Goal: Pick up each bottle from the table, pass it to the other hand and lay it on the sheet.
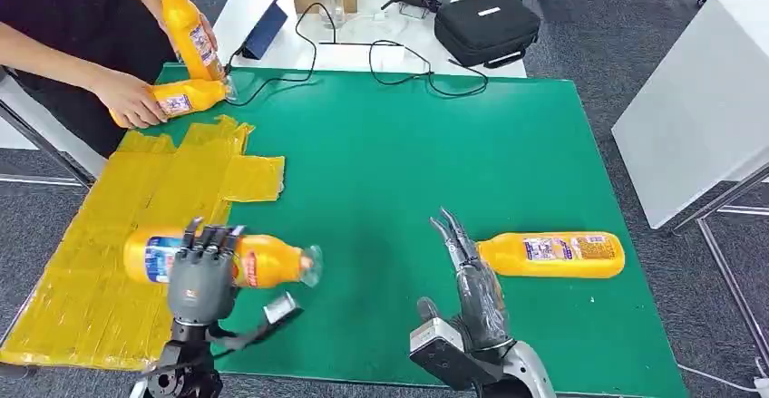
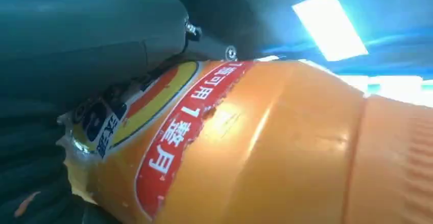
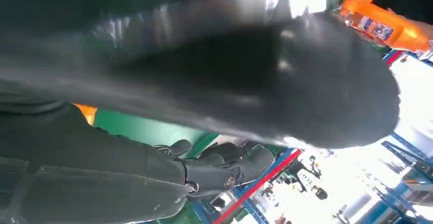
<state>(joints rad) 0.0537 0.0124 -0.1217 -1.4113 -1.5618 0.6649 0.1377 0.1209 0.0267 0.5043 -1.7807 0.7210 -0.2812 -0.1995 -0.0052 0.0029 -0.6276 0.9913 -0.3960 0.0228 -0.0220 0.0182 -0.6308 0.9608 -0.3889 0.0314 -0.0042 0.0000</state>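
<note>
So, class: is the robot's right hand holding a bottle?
No. In the head view the right hand stands empty with fingers straight, just beside the bottle lying on the green table.

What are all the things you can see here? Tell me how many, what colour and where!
Orange plastic bottles: four, orange; one held over the sheet's edge, one lying on the mat at the right, two in a person's hands at the far left.
Crinkly yellow plastic sheet: one, yellow, on the left of the table.
Green table mat: one, green, covering the table.
Black zipped case: one, black, on the white table behind.
Black cables: several, black, along the far edge.
Person's hands: two, far left, holding bottles.
Left hand: grey, gripping a bottle.
Right hand: dark, fingers spread, beside the lying bottle.
</note>
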